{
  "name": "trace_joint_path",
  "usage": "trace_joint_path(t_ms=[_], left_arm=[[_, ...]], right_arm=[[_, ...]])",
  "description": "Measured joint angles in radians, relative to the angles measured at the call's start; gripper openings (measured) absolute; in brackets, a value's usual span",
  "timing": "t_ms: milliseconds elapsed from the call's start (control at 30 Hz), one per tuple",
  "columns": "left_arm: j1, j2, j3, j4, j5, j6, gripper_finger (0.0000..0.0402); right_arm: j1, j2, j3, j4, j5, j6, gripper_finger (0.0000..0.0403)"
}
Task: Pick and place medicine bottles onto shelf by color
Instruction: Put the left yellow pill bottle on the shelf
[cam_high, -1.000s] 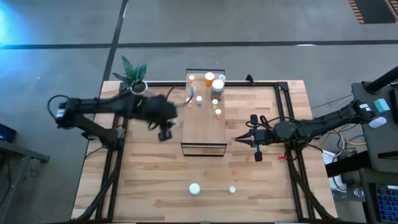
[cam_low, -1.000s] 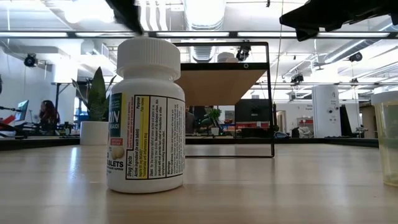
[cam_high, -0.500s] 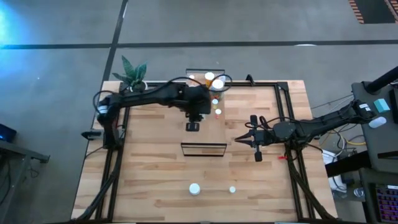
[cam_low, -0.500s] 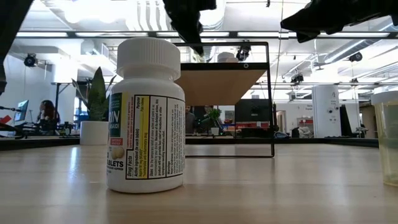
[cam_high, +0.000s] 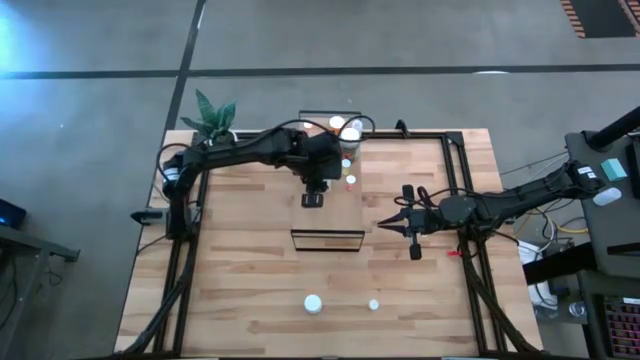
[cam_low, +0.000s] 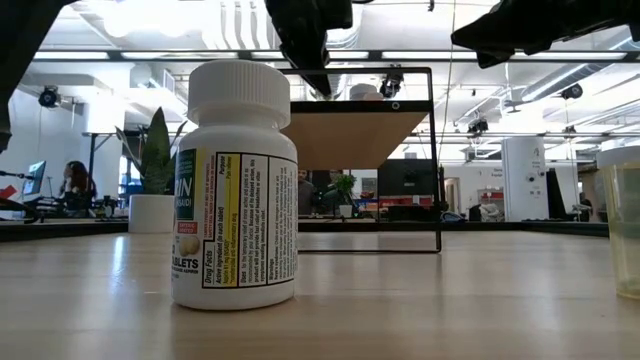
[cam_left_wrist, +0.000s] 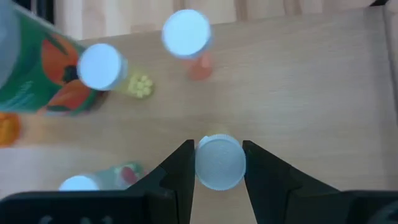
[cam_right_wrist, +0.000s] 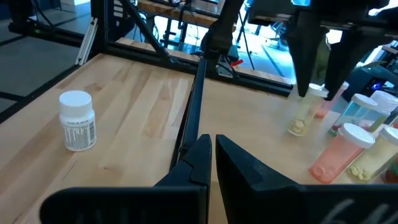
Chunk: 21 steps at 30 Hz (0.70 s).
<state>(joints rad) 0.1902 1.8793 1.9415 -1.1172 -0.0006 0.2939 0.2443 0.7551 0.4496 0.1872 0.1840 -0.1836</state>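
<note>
My left gripper (cam_high: 313, 199) reaches over the shelf (cam_high: 331, 215), a long stand with a light wood top and black frame, and is shut on a small clear bottle with a white cap (cam_left_wrist: 219, 163) and yellow pills inside (cam_right_wrist: 300, 121). Several other bottles (cam_high: 345, 135), orange, clear and green-labelled, stand at the shelf's far end. A white bottle (cam_high: 313, 303) and a small clear one (cam_high: 374, 304) stand on the table near its near edge. My right gripper (cam_high: 384, 225) hovers right of the shelf, shut, holding nothing. My left gripper pinches the clear bottle by its white cap (cam_left_wrist: 205, 163) between the two fingers (cam_left_wrist: 180, 171), coming from above and pointing down. The bottle hangs upright below the fingers (cam_right_wrist: 303, 62), over the middle of the shelf top. Whether its base touches the wood I cannot tell.
A potted green plant (cam_high: 214, 122) stands at the table's far left corner. The near half of the shelf top (cam_high: 330, 222) is bare wood. In the low view the white labelled bottle (cam_low: 235, 185) fills the foreground, with a clear bottle (cam_low: 622, 220) at the right edge.
My left arm has swung from left of the shelf toward the table's right, carrying the bottle over the shelf top. In the last half second it crept slightly toward the far edge. My right arm has kept still.
</note>
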Motion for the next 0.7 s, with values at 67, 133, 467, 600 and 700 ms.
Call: trace_joint_path(t_ms=[67, 133, 467, 600, 700], left_arm=[[-0.002, 0.000, 0.000, -0.001, 0.012, 0.000, 0.0099], [-0.002, 0.000, 0.000, -0.012, 0.014, -0.002, 0.0099], [-0.003, 0.000, 0.000, -0.044, 0.014, -0.029, 0.0103], [-0.004, 0.000, 0.000, -0.043, 0.014, -0.029, 0.0119], [-0.006, 0.000, 0.002, -0.042, 0.013, -0.029, 0.0136]], right_arm=[[0.000, 0.000, 0.000, 0.001, 0.000, 0.005, 0.0013], [0.000, 0.000, 0.000, 0.002, 0.000, 0.006, 0.0013], [0.000, 0.000, 0.000, 0.005, 0.000, 0.002, 0.0013], [0.000, 0.000, 0.000, 0.005, 0.000, 0.000, 0.0013], [0.000, 0.000, 0.000, 0.004, 0.000, 0.000, 0.0013]])
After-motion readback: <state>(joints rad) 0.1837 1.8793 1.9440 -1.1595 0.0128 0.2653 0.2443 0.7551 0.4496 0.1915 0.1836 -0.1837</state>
